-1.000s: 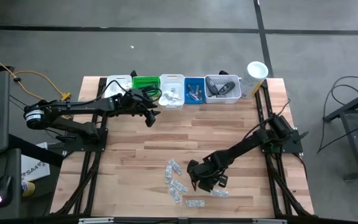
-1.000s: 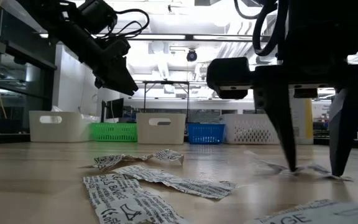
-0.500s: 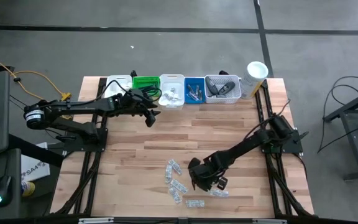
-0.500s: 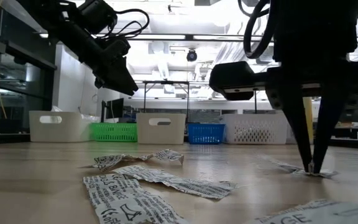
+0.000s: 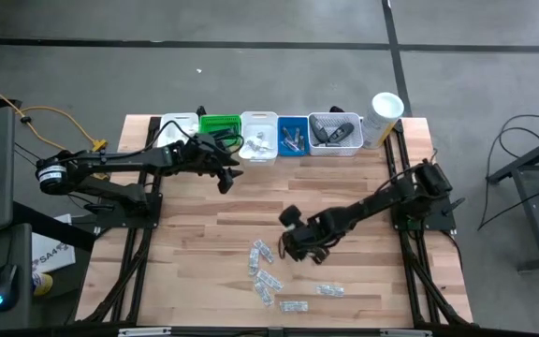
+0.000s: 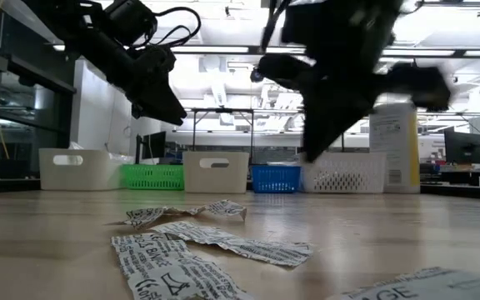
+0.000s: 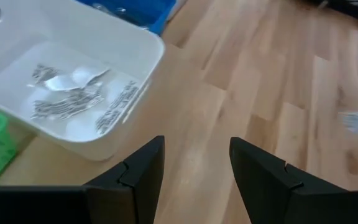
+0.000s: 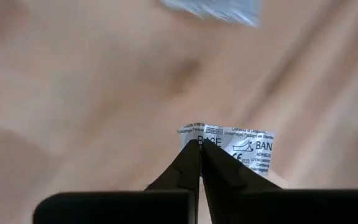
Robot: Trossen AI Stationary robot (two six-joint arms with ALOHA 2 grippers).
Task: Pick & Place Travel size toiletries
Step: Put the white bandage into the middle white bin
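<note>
Several white printed sachets lie flat on the table's near part (image 5: 268,281), seen up close in the low view (image 6: 215,242). My right gripper (image 5: 295,247) hangs above the table just right of them, shut on one sachet (image 8: 232,144); in the low view it shows raised and blurred (image 6: 332,108). My left gripper (image 5: 224,174) hovers open in front of the row of bins, its fingers apart (image 7: 194,155) beside the white bin (image 7: 143,74) that holds sachets (image 7: 73,96). My right gripper pinches the printed sachet by one edge (image 8: 205,140) between its two shut fingertips (image 8: 190,163). The rest of the sachet sticks out past the fingertips, lifted clear of the wooden table.
Along the far edge stand a white bin (image 5: 180,125), a green bin (image 5: 218,123), a white bin (image 5: 258,138), a blue bin (image 5: 293,137), a white slotted bin (image 5: 335,134) and a tall white canister (image 5: 385,116). Bare wood lies between bins and sachets.
My right gripper, standing open over a sachet on the table's near right, shut on it, then rose and moved toward the far and left edges, tipping as it went. The sachet left the table with it. The left arm kept still.
</note>
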